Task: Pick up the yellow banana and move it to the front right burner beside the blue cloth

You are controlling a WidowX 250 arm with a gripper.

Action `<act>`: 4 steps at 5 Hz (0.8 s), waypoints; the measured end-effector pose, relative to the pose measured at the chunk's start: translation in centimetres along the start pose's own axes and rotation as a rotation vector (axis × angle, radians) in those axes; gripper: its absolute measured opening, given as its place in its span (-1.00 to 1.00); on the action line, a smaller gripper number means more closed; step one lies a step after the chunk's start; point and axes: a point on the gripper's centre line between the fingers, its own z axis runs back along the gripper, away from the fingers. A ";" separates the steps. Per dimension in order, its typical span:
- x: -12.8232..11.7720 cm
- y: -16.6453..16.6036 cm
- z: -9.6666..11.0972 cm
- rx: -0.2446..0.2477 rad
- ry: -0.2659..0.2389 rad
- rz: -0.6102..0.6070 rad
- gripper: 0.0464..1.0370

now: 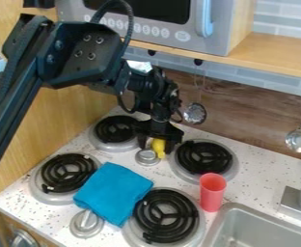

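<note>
Near the back of the stove top, my gripper (157, 142) hangs down between the two rear burners. It is open around a yellow object (159, 147), which points downward at a slight tilt from between the fingers. Just left of the yellow object's lower end is a round silver knob (147, 157). A folded blue cloth (113, 191) lies nearer the front, over the counter between the front burners. To the right, a red cup (212, 192) stands upright beside the sink.
Four black coil burners surround the area, among them the rear right one (204, 157) and the front right one (167, 215). The sink (259, 226) is at the lower right. Above are a microwave (159, 31) and a wooden shelf (275, 50) with hanging ladles (195, 114).
</note>
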 end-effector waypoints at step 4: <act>1.1 -0.1 -0.3 0.015 0.006 -0.011 0.82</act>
